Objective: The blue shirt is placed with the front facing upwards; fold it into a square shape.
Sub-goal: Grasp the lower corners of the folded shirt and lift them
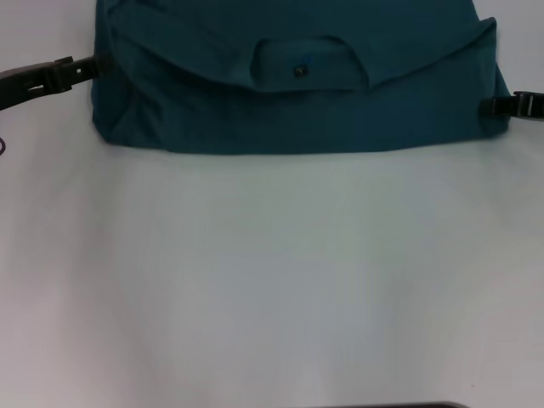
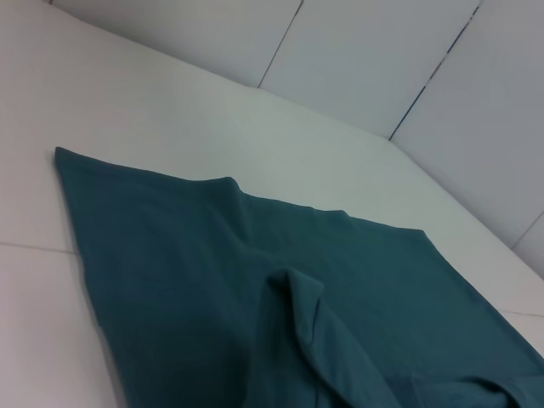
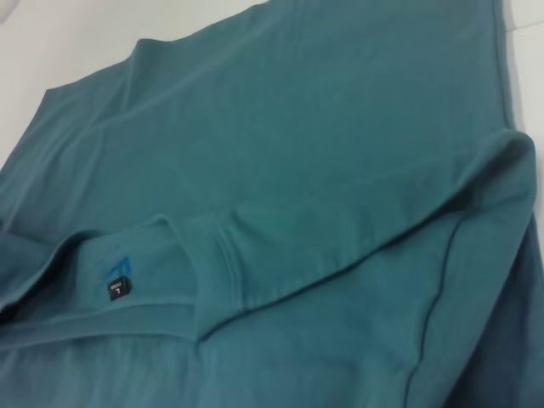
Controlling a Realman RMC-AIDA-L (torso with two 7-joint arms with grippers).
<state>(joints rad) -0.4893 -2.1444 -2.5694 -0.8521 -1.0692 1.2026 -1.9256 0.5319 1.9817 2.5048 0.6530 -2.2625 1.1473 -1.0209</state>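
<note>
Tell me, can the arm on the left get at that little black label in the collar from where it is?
Probably yes. The left gripper sits at the blue shirt's edge, and the black label lies exposed in the collar, nothing covering it, though across the cloth.

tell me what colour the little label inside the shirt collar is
Black label, clearest in the right wrist view.

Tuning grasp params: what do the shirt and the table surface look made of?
The blue shirt: looks like soft matte knit, probably cotton jersey; it drapes in loose folds and the collar shows ribbing. The table: smooth, white, faintly glossy and hard-looking, maybe laminate or painted board; hard to say which. The left gripper and right gripper sit at the shirt's side edges.
</note>
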